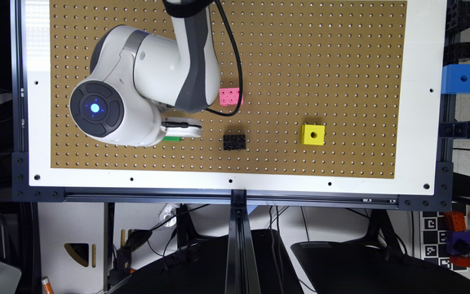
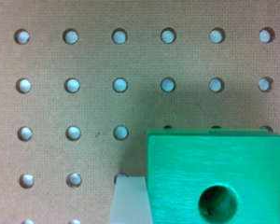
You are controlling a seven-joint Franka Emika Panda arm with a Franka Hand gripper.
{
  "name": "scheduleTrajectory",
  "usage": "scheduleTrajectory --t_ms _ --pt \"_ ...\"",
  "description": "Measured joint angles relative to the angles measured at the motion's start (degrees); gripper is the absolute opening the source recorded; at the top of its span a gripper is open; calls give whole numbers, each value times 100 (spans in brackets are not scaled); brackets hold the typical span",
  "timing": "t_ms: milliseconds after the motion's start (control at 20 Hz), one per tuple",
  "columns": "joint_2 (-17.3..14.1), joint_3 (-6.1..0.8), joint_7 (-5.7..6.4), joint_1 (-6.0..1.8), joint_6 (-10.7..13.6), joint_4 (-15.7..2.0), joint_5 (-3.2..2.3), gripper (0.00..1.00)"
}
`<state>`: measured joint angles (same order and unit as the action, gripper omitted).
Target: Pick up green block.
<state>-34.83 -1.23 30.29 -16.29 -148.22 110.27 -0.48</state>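
- Brown board with rows of small holes (image 1: 300, 53) lies flat, with a white edge around it.
- Under the arm's end, the green block (image 2: 219, 177) sits on that board. One pale finger (image 2: 129, 200) is right beside its side.
- I cannot tell if the jaws are open or closed on the block; the other finger is hidden.
- If only one finger pushes, the block could slide or tip away.
- No words or labels can be read anywhere.

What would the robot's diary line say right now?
phase: at green block | gripper: over block, one finger beside it | grasp: cannot tell | yellow cube: untouched
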Motion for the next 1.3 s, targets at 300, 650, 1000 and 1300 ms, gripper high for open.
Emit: scheduleTrajectory --t_ms 300,650,1000,1300 --pt "18 0 0 -1 46 -1 0 0" --pt "474 0 0 -1 597 -2 0 0" --pt "830 -1 0 -1 941 -5 0 0" --pt "1507 -2 0 -1 1603 -7 0 0"
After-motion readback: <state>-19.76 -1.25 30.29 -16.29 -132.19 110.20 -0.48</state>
